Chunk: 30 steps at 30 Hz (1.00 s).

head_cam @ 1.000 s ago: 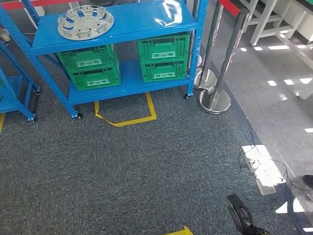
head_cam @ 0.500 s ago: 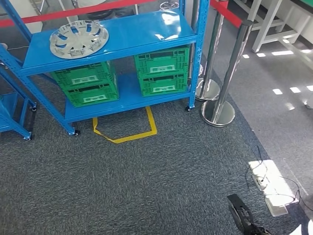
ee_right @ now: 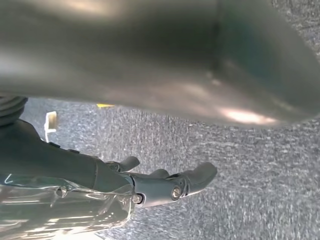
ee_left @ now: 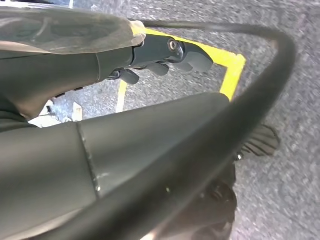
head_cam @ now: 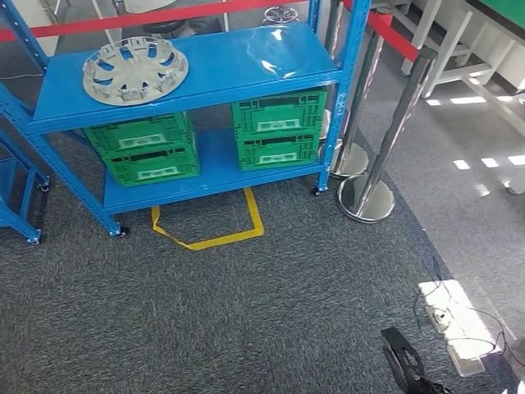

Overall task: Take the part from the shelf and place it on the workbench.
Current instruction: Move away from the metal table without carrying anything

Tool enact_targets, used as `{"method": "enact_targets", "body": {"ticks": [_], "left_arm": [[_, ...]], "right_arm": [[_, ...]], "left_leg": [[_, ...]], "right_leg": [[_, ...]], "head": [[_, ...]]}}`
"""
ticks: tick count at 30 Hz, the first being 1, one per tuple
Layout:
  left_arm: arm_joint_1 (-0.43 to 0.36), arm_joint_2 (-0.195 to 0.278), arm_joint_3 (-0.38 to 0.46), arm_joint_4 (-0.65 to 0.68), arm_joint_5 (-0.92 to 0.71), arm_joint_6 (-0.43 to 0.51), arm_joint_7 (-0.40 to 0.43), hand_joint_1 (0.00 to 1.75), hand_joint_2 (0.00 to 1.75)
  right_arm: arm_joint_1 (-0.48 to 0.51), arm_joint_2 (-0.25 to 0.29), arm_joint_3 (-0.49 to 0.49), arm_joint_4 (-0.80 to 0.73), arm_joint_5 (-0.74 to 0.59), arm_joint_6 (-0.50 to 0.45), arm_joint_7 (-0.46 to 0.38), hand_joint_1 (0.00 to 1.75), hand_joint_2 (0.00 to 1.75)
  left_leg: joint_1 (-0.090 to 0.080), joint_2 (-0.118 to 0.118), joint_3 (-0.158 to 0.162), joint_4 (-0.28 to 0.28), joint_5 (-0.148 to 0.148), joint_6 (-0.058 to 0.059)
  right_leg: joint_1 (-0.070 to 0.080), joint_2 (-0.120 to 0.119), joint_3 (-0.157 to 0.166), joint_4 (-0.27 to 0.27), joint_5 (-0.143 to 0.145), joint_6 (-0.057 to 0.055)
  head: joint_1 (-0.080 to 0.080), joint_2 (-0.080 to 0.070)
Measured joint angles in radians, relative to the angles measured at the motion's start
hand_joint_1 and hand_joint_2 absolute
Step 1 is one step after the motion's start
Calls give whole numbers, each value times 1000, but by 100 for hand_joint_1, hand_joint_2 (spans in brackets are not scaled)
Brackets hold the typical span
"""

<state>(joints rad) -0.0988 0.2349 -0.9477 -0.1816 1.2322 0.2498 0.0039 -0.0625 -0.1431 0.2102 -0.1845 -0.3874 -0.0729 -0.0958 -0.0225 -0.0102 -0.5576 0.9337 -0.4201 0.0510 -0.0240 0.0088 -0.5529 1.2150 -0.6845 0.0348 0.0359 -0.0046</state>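
Head view: part on shelf, both hands empty

Blue shelf (head_cam: 204, 61) stands ahead on grey carpet (head_cam: 216, 312). Silver wheel-cover part (head_cam: 134, 71) lies flat on its top level, left side, above green crates (head_cam: 148, 148). Left hand (ee_left: 166, 52) and right hand (ee_right: 162, 185) hang over carpet, fingers extended, holding nothing.

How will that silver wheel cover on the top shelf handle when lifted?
The wheel cover is a thin, slotted disc, so probably light and slightly flexible. It lies flat on the smooth blue shelf, so it may slide if pushed. On edge, its round rim could roll.
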Motion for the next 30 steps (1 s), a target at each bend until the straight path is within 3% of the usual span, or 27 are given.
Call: {"method": "enact_targets", "body": {"ticks": [1, 2, 4, 5, 7, 10, 12, 14, 16, 17, 18, 20, 21, 22, 24, 26, 28, 30], "left_arm": [[0, -1, 0, 0, 0, 0, 1, 0, 0], [1, -3, 0, 0, 0, 0, 1, 0, 0], [2, -6, 0, 0, 0, 1, 2, 0, 0], [2, -7, 0, 0, 0, 1, 2, 0, 0], [-1, -7, 0, 0, 0, 1, 2, 0, 0], [-5, -4, 0, 0, 1, 1, 6, 0, 0], [-5, -2, 0, -1, 2, 0, 7, 0, 0], [-6, -3, 0, -1, 3, 0, 7, 0, 0], [-6, -5, 0, -1, 3, 1, 7, 0, 0], [-5, -6, 0, -1, 3, 1, 7, 0, 0], [-5, -6, 0, -1, 4, 1, 7, 0, 0], [-5, -5, 0, -1, 6, 2, 7, 0, 0], [-6, -4, 0, -1, 7, 2, 7, 0, 0], [-7, -3, 0, -1, 8, 2, 7, 0, 0], [-7, -2, 0, -1, 9, 2, 7, 0, 0], [-5, -2, 0, -1, 10, 3, 7, 0, 0], [-5, -3, 0, -1, 10, 4, 7, 0, 0], [-6, -4, 0, -1, 10, 5, 6, 0, 0]], "right_arm": [[2, 0, 0, 0, 0, 0, 0, 0, 0], [3, 0, 0, 0, 0, 0, 0, 0, 0], [4, 0, 1, 0, 0, 0, 0, 0, 0], [4, -1, 1, 1, 0, 0, 0, 0, 0], [3, -1, 1, 2, 0, -1, -1, 0, 0], [2, 0, 2, 2, 0, 0, -3, 0, 0], [2, -1, 2, 2, 0, 0, -4, 0, 0], [1, -2, 3, 2, 0, 0, -4, 0, 0], [0, -2, 5, 2, 0, 1, -4, 0, 0], [0, -2, 6, 2, 0, 1, -4, 0, 0], [0, -2, 6, 2, 0, 1, -4, 0, 0], [-1, -2, 7, 2, 1, 1, -4, 0, 0], [-2, -2, 8, 2, 2, 1, -4, 0, 0], [-3, -2, 8, 2, 3, 2, -4, 0, 0], [-3, -1, 9, 2, 3, 2, -4, 0, 0], [-4, -2, 9, 2, 3, 3, -4, 0, 0], [-4, -2, 10, 1, 4, 3, -4, 0, 0], [-3, -2, 11, 2, 5, 3, -4, 0, 0]], "left_leg": [[-2, 0, 10, 0, -9, 2], [-4, -1, 22, 1, -18, 2], [-6, -2, 51, 1, -40, 1], [-9, -3, 61, 4, -50, -2], [-12, -6, 64, 10, -61, -9], [-15, -10, 57, 19, -68, -21], [-13, -7, 27, 79, -99, -38], [2, -1, -53, 215, -153, -56], [16, 2, -129, 321, -170, -65], [20, 3, -140, 320, -149, -67], [23, 3, -130, 278, -110, -67], [22, 3, -73, 134, -28, -58], [19, 4, -48, 75, -5, -53], [16, 4, -34, 40, 3, -48], [10, 4, -28, 25, -2, -40], [14, 5, -13, 6, 0, -32], [19, 8, 5, -12, 1, -21], [15, 8, 13, -13, -4, -13]], "right_leg": [[3, 0, -28, 28, 8, -1], [5, 0, -39, 16, 39, -3], [7, 0, -14, -103, 143, -9], [9, 1, 3, -163, 181, -12], [12, 2, 28, -226, 204, -19], [7, 2, 38, -241, 197, -25], [-2, 0, 43, -248, 197, -28], [-4, -1, 45, -249, 193, -32], [-6, -3, 48, -249, 188, -32], [-7, -3, 51, -249, 185, -31], [-8, -2, 57, -249, 181, -30], [-9, -2, 66, -250, 174, -25], [-9, -1, 69, -251, 170, -21], [-9, -1, 70, -253, 167, -17], [-10, -1, 74, -261, 165, -4], [-11, -2, 76, -254, 154, 4], [-9, -3, 41, -170, 106, 5], [-4, -3, -29, -29, 47, 4]], "head": [[2, 0], [3, 0], [7, 0], [7, 0], [4, 0], [2, 0], [-1, 0], [-5, 0], [-6, 0], [-6, 0], [-6, 0], [-6, 0], [-6, 0], [-5, 0], [-5, 0], [-3, 0], [2, 0], [8, 0]]}}
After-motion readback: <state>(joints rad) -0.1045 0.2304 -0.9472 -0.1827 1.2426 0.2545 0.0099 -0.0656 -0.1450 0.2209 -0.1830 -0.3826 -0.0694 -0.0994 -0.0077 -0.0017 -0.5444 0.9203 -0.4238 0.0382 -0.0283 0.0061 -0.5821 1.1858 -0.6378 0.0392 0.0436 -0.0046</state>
